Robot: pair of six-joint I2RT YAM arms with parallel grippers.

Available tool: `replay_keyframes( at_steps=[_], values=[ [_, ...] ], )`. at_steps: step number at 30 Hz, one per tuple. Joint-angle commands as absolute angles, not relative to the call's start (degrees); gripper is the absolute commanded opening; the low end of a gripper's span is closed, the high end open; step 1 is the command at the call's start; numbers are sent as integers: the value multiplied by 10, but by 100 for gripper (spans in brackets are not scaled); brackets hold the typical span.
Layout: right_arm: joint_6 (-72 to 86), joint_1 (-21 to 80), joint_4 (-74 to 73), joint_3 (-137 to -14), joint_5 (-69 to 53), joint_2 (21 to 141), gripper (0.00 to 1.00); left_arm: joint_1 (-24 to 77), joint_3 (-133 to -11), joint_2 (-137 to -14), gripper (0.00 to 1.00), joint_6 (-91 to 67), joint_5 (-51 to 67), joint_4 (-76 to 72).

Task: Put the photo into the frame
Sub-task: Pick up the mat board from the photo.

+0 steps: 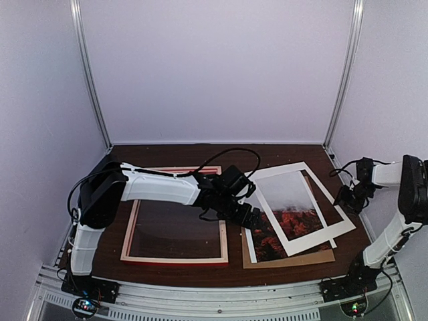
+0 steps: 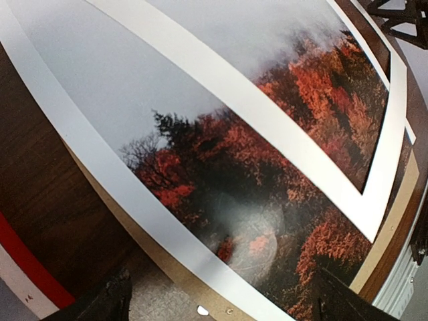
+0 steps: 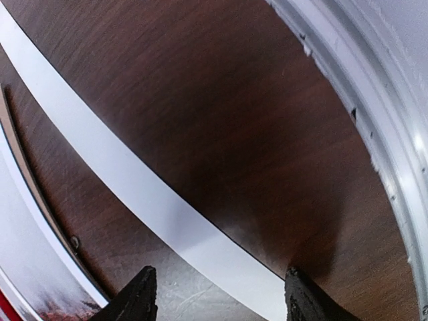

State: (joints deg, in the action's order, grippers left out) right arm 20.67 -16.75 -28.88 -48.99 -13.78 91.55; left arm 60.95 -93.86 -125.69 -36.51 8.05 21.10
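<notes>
The frame (image 1: 175,257) lies flat at the left of the table, its red edge toward me; a red strip of the frame (image 2: 27,264) also shows in the left wrist view. The photo (image 1: 264,242) lies to its right on a brown backing board (image 1: 287,259), partly covered by a tilted white mat (image 1: 314,234). My left gripper (image 1: 251,217) hovers open over the photo (image 2: 221,167) near its white-bordered left edge, nothing between its fingers (image 2: 117,297). My right gripper (image 1: 348,197) stands open over the mat's right strip (image 3: 134,180), with the strip passing under its gap.
The mat's strip (image 2: 267,114) crosses the photo diagonally. The backing board (image 2: 167,274) sticks out past the photo's edge. An aluminium rail (image 3: 374,100) borders the dark wooden table (image 3: 221,100) just right of the right gripper. White walls close in the back and sides.
</notes>
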Motion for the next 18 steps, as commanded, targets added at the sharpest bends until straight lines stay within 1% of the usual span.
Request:
replay_keyframes(
  at_steps=[1, 8, 11, 13, 16, 18],
  values=[
    [230, -167, -300, -442, -222, 880, 62, 607, -940, -1245, 94, -360, 75, 201],
    [246, -160, -310, -370, -264, 797, 51, 606, -939, -1251, 94, -363, 77, 199],
    [245, -157, -325, -358, -260, 764, 51, 606, -942, -1257, 94, -367, 82, 195],
    [239, -157, -340, -362, -231, 749, 53, 606, -948, -1261, 93, -371, 87, 193],
    [231, -157, -359, -373, -197, 748, 63, 606, -958, -1269, 93, -376, 95, 194],
    [230, -157, -361, -376, -193, 756, 67, 606, -965, -1273, 93, -381, 102, 192]
  ],
)
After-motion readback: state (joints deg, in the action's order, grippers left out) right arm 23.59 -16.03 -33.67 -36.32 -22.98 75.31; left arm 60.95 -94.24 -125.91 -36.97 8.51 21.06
